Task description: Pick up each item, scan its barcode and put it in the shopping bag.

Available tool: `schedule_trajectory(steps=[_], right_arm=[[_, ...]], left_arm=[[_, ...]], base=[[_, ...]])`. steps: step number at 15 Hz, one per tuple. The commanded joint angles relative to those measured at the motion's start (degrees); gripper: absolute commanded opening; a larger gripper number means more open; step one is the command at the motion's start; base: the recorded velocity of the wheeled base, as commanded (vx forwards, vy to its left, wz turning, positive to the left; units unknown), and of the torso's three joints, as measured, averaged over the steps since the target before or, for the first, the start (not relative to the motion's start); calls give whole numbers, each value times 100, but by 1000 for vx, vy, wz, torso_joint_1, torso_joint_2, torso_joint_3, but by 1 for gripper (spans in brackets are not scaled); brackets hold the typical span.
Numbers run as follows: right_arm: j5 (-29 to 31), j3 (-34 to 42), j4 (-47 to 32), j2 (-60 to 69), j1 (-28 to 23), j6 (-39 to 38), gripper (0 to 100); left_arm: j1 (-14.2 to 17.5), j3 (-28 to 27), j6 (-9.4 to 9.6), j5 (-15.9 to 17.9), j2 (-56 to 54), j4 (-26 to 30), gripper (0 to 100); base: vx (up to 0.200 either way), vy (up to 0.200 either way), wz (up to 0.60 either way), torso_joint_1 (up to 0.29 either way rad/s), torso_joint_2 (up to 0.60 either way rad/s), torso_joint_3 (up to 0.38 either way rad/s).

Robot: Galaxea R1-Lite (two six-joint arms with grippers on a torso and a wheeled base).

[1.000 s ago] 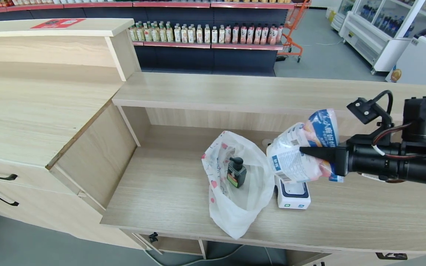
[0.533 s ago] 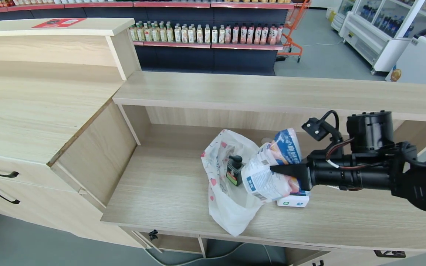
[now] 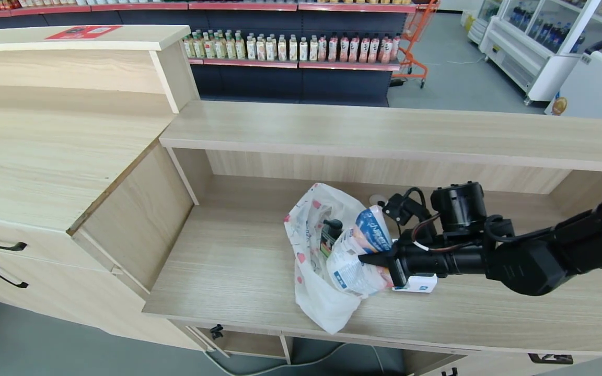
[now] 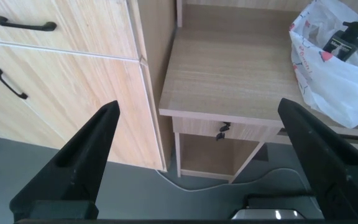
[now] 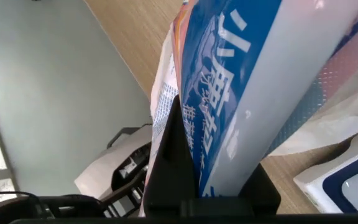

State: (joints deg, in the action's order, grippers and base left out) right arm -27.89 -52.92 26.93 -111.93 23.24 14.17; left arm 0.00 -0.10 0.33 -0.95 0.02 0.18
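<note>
The shopping bag [image 3: 317,292] lies on the counter [image 3: 228,271]; a pump bottle [image 3: 331,236] stands inside it; the packet [image 3: 352,267], clamped in the right gripper [image 3: 371,258], sits in the bag's mouth, right of the bottle; the scanner [image 3: 422,284] rests just right of the bag; drawers [image 3: 3,261] stand far left.

A shop, plainly: a wooden checkout counter [image 3: 238,271] with a scanner [image 3: 422,285] close by, shelves [image 3: 301,78] of bottled drinks [image 3: 290,48] along the far wall, glass-door fridges [image 3: 536,36] far right, an orange cart [image 3: 417,18] between.
</note>
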Motion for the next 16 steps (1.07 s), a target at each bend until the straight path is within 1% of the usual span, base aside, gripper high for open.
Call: schedule_trajectory(steps=[1,3,6,8,9,12,16], right_arm=[[109,-368,5,-505,102,34,0],[249,-649,5,-769,146,34,0],[258,-957,5,-1023,181,34,0],[311,-948,5,-1085,190,113,0],[434,-922,-3,-1173,181,368,0],[460,-940,5,-1375,208,552,0],[460,-975,14,-1498,208,570,0]], left_arm=[[0,1,2,-2,-2,-1,100],[0,1,2,-2,-2,-1,100],[0,1,2,-2,-2,-1,100],[0,1,2,-2,-2,-1,100],[0,1,2,-2,-2,-1,100],[0,1,2,-2,-2,-1,100],[0,1,2,-2,-2,-1,100]], base=[[0,0,0,0,0,0],[0,0,0,0,0,0],[0,0,0,0,0,0],[0,0,0,0,0,0],[0,0,0,0,0,0],[0,0,0,0,0,0],[0,0,0,0,0,0]])
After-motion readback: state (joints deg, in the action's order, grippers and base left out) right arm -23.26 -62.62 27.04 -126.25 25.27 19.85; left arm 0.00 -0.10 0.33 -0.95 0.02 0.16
